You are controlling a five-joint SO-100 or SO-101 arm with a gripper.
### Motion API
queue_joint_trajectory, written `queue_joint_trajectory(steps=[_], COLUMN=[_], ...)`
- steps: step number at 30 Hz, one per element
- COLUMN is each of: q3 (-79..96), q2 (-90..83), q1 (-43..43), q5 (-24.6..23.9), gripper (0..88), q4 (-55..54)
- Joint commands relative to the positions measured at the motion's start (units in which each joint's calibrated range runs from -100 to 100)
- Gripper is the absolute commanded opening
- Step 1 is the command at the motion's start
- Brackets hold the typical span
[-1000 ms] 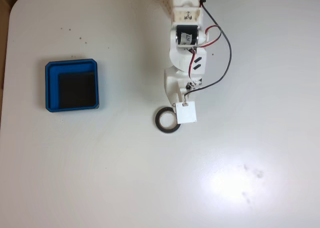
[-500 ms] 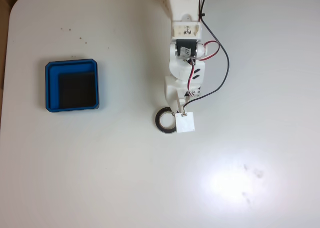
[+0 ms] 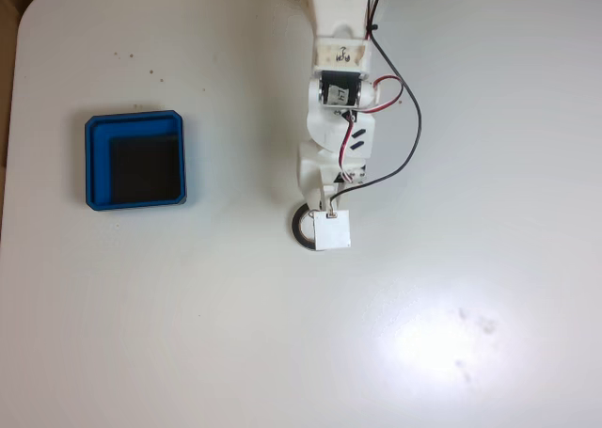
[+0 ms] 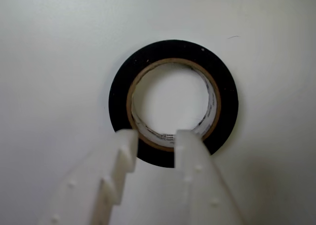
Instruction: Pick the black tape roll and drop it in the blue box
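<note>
In the wrist view the tool [image 4: 154, 138] comes in from the bottom edge, its two white fingers [image 4: 126, 151] standing a narrow gap apart, both tips overlapping the near band of the black tape roll [image 4: 118, 89]; they hold nothing that can be seen. The roll lies flat on the white tabletop [image 4: 44, 47], one ring with a pale inner rim. In the fixed view the arm [image 3: 337, 89] reaches down from the top edge, and a white square plate [image 3: 331, 229] on it covers the right part of the roll [image 3: 297, 229]. One blue box [image 3: 134, 160] sits well apart on the left, its dark floor bare. Small specks [image 3: 150, 71] dot the tabletop beyond it.
</note>
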Motion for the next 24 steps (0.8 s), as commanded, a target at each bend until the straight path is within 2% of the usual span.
queue_joint_trajectory(steps=[1, 8, 17, 24], q3=[-6.7, -20.9, -26.4, -28.6], q2=[0.2, 9.5, 14.7, 18.0], q1=[0.4, 0.2, 0.0, 0.3], q5=[0.2, 0.2, 0.2, 0.1], gripper=[1.6, 1.6, 2.7, 16.4], q4=[4.3, 20.0, 21.0, 20.9])
